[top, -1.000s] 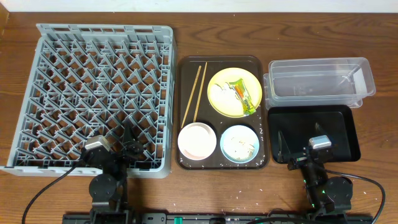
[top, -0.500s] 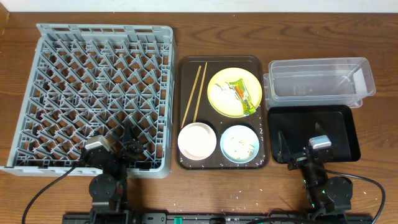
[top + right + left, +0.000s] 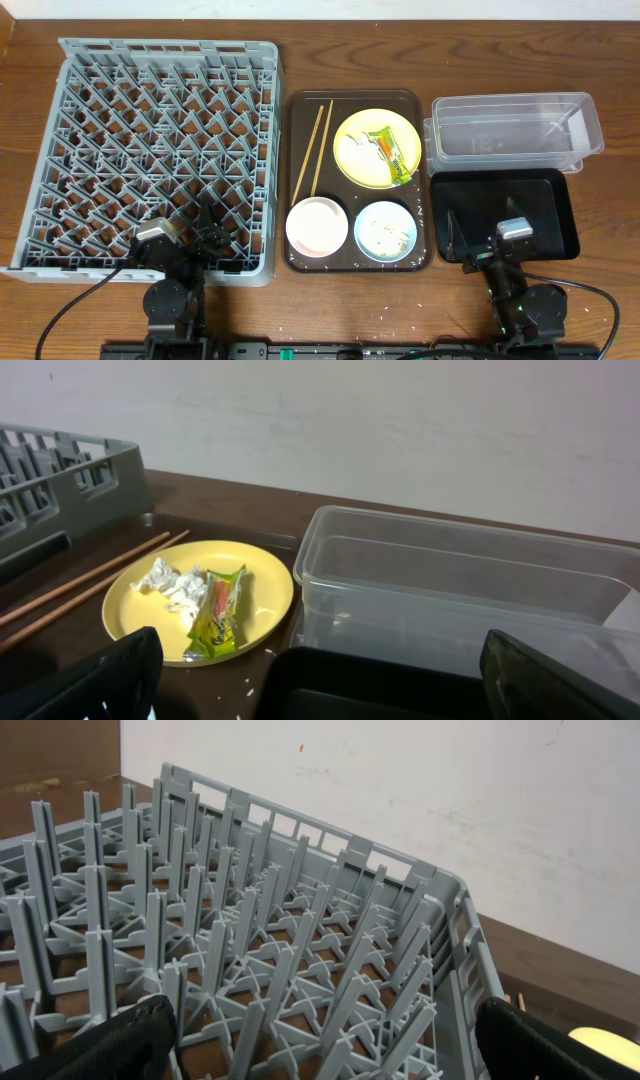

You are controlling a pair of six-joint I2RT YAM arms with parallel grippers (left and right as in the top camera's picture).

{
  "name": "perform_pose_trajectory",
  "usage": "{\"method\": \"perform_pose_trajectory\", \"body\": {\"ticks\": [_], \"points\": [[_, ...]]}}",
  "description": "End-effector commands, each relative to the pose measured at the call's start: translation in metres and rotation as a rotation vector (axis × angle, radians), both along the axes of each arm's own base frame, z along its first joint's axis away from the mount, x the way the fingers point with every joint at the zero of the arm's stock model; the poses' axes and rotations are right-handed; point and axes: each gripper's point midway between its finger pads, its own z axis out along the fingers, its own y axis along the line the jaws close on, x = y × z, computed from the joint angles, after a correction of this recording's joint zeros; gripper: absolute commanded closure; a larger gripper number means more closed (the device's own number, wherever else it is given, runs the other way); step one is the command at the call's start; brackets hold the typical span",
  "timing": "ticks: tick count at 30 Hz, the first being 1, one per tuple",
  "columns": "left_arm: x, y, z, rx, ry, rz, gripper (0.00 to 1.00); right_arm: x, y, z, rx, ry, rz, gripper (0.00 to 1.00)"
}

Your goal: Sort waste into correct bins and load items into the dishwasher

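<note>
Pegged grey rack, round yellow plate, left claw and right claw spread apart

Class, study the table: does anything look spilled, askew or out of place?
Yes. A crumpled tissue and snack wrapper lie on the yellow plate, waste among dishes. A few white specks, probably rice, sit loose beside the plate. The chopsticks lie slightly splayed.

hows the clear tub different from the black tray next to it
The clear tub is see-through with tall walls; the black tray is opaque and shallow. The clear tub sits farther from the robot, the black tray nearer, directly in front of it. Both are rectangular, similar in footprint, and stand to the right of the brown serving tray.
</note>
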Motion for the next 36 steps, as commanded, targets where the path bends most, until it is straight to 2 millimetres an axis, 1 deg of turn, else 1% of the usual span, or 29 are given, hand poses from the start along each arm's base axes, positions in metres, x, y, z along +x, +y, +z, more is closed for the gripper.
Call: {"method": "perform_pose_trajectory", "body": {"ticks": [1,29,32,36], "points": [[-0.001,0.004,-0.017,0.007,0.048,0.02,0.04,0.001,-0.004,-0.001,-0.008,0.0,-0.016,0.01],[-0.001,0.004,-0.015,-0.007,0.037,0.02,0.04,0.001,-0.004,-0.001,-0.008,-0.001,-0.016,0.01],[0.0,-0.002,-0.015,-0.016,0.037,-0.014,0.03,0.001,-0.004,0.005,-0.005,-0.024,-0.018,0.01],[0.002,-0.032,-0.02,-0.037,0.054,-0.183,0.04,-0.003,0.01,0.0,0.012,-0.001,0.064,0.01]]}}
